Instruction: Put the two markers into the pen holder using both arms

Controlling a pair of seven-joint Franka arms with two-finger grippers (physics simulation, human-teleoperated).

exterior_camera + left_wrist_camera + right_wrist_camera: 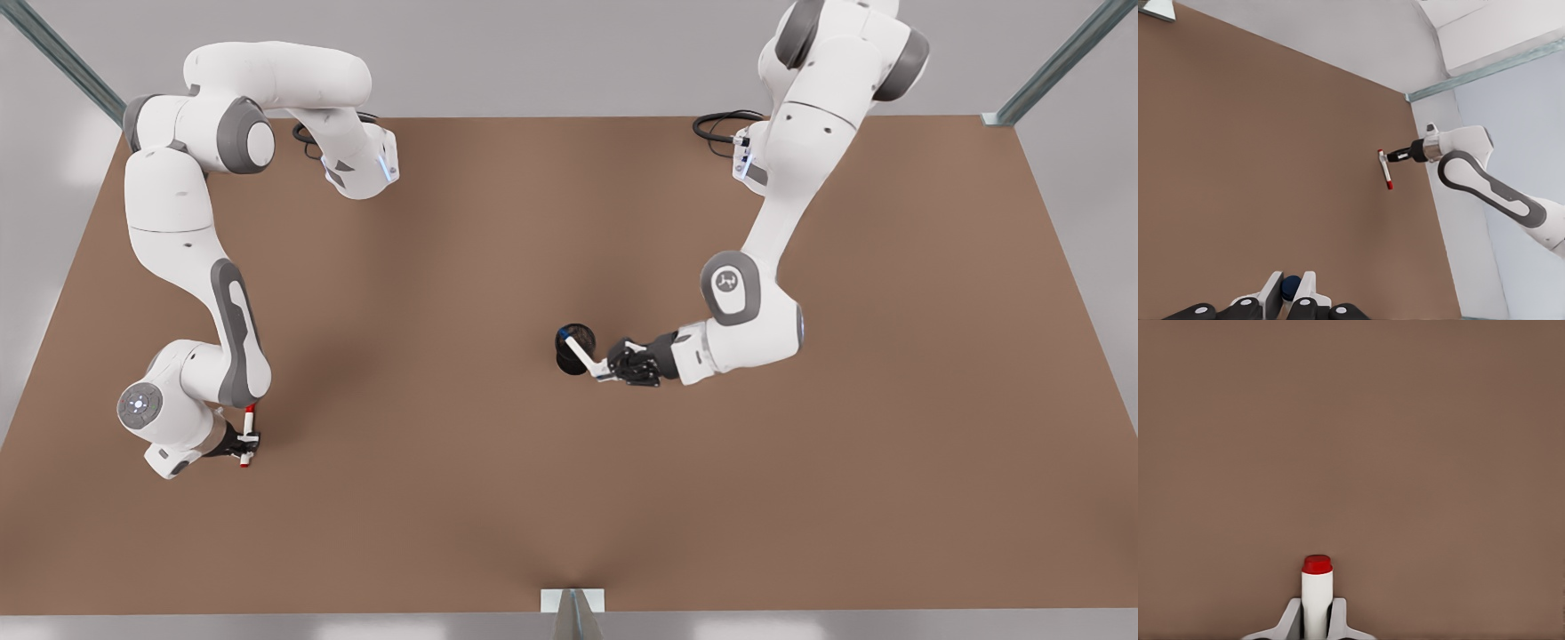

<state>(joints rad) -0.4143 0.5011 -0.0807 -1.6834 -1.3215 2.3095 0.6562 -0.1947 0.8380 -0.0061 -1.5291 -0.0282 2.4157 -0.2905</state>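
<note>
At the table's middle the black pen holder [569, 361] stands. My left gripper [607, 366] comes in from the front view's right and is shut on the blue-capped marker [582, 354], which is tilted with its blue cap over the holder's mouth. The left wrist view has that blue cap [1291, 287] between my left gripper's fingers [1273, 295]. At the front view's left, my right gripper [250, 437] is shut on the red-capped marker [249, 420] low over the table. The right wrist view has that red marker [1317, 590] held in my right gripper [1317, 621]; farther off, the red marker [1385, 169] also appears in the left wrist view.
The brown table [498, 498] is bare around both grippers. A grey bracket [573, 601] sits at its near edge, black cables [722, 123] lie at the far edge, and metal frame posts [1049, 71] rise at the far corners.
</note>
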